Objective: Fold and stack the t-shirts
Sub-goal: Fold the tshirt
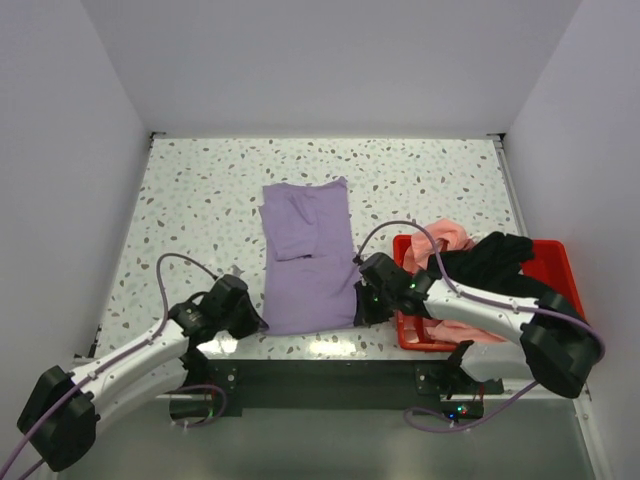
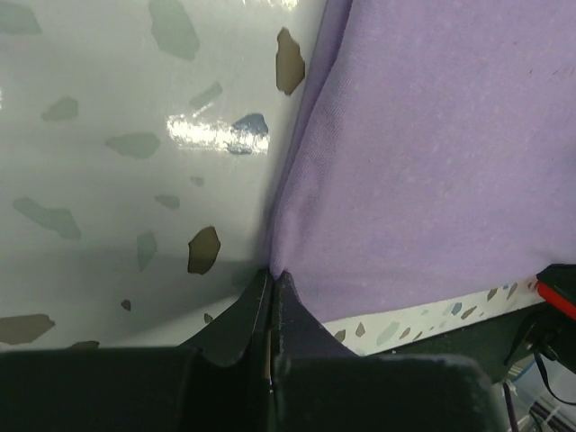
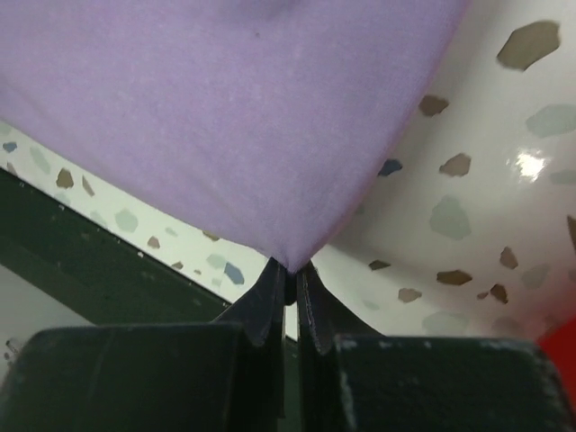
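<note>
Lab test cell: white walls (image 1: 330, 60) (plain panels) around speckled table (image 1: 200, 190).

Lighting is bright and even, from overhead. Glare patches sit on the table (image 1: 330, 347) in all three views. Weave of the lavender t-shirt (image 2: 432, 162) reads sharp in the left wrist view, softer in the right. Shadows are soft.

And the lavender shirt (image 2: 432, 162) runs off the left wrist view at twelve and three o'clock. From above, pink shirt (image 1: 447, 236) partly buried under black shirt (image 1: 490, 258), right claw (image 1: 360, 303) tips hidden beneath its own body.
</note>
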Controlling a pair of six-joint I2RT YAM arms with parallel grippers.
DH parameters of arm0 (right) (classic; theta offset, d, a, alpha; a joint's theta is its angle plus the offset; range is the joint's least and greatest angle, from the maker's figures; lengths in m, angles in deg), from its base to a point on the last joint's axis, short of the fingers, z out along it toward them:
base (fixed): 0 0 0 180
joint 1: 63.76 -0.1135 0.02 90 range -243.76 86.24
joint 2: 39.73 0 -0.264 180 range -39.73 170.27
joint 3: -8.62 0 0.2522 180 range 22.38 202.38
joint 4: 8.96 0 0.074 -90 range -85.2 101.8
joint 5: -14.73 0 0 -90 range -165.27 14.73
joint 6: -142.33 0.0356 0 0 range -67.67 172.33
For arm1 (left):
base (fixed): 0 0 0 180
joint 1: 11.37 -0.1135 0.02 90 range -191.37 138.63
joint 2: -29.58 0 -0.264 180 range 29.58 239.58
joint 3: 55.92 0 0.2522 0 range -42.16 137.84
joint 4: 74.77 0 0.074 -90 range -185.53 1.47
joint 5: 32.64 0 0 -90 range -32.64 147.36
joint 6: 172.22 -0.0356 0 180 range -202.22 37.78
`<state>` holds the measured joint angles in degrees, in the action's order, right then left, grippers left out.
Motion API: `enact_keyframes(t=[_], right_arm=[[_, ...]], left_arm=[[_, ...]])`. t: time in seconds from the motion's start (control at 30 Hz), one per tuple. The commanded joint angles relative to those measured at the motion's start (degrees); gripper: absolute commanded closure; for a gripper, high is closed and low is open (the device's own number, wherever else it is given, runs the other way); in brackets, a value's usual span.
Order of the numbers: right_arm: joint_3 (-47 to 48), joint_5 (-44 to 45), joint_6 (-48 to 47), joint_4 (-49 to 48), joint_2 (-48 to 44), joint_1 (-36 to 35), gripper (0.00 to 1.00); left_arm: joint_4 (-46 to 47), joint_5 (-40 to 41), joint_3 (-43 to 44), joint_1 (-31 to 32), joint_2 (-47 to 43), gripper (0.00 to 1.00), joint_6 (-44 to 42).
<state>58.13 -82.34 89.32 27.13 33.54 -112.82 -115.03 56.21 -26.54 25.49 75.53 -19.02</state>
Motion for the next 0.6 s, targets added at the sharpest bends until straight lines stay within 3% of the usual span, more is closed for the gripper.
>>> enact_keyframes(t=[0.0, 0.17, 0.33, 0.47, 0.57], right_arm=[[-0.8, -0.9, 2.6, 5.7, -2.8, -2.2, 1.0], [-2.0, -3.2, 6.7, 7.7, -6.0, -6.6, 1.0], [-1.7, -8.0, 9.2, 9.8, -9.1, -10.4, 1.0], [0.9, -9.1, 7.7, 16.5, -11.0, -11.8, 1.0], [3.4, -9.8, 5.6, 19.2, -12.4, -11.8, 1.0]], left_arm=[[-5.0, -2.8, -1.6, 2.3, -1.8, 1.0, 4.6], [-15.5, -0.4, 1.7, 6.1, -7.0, 1.0, 8.4], [-24.3, -3.0, 3.4, 6.7, -15.2, 1.0, 9.7], [-23.8, -7.2, 4.3, 6.8, -17.4, 1.0, 9.1], [-26.5, -3.2, 11.3, 6.8, -16.3, 1.0, 7.6]])
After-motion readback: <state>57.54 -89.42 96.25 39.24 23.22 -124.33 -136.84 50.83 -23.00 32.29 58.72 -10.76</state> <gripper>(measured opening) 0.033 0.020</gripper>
